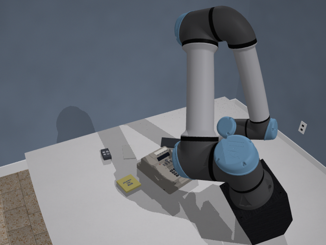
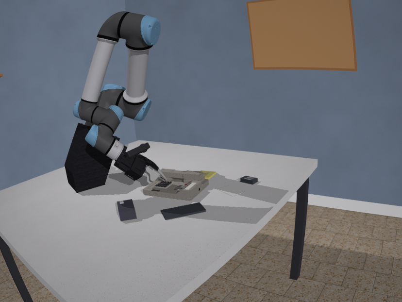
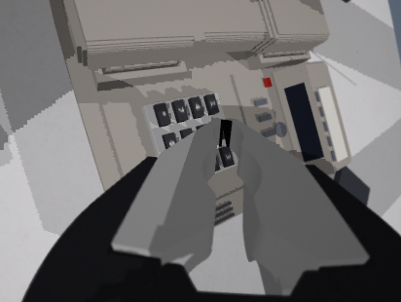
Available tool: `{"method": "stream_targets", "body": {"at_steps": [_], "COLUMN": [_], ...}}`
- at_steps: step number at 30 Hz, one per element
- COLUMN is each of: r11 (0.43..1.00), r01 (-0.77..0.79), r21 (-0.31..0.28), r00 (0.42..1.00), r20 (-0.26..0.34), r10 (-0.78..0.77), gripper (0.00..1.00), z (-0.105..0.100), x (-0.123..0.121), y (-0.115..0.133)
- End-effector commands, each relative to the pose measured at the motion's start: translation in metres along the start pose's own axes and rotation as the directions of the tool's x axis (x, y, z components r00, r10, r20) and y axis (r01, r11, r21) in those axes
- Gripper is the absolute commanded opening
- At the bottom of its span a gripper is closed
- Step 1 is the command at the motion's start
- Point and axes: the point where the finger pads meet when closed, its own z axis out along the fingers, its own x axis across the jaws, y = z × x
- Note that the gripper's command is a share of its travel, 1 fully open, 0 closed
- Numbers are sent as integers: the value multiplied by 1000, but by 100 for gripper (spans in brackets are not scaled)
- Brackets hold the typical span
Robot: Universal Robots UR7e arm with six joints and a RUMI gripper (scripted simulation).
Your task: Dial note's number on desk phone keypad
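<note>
Desk phone (image 2: 181, 186) on the table (image 2: 227, 169), with my gripper (image 3: 223, 121) poised over its keypad (image 3: 187, 114). My jaws are drawn fully together and hold nothing; they form a single blunt probe. In the wrist view the joined tips sit over the right-hand part of the key block, with one dark key (image 3: 227, 157) visible through the gap lower down between my fingers. I cannot tell whether the tips touch a key or hang just above it. The handset (image 3: 170, 24) lies in its cradle at the phone's far side, apart from my tips.

I judge the phone a rigid, fairly light plastic body that could slide under a slanted push. The keys are small and closely set, so each wants a straight downward press on its centre, never a pinch. The yellow note (image 1: 128, 182) lies just beside the phone, on its handset side.
</note>
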Motion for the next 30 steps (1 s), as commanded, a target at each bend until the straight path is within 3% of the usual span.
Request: {"method": "stream_targets", "body": {"at_steps": [1, 30], "r11": [1000, 1000], "r01": [1, 1], "r21": [0, 0], "r00": [1000, 1000], "r20": [0, 0], "r10": [-1, -1], "gripper": [0, 0], "z": [0, 8], "x": [0, -6], "y": [0, 7]}}
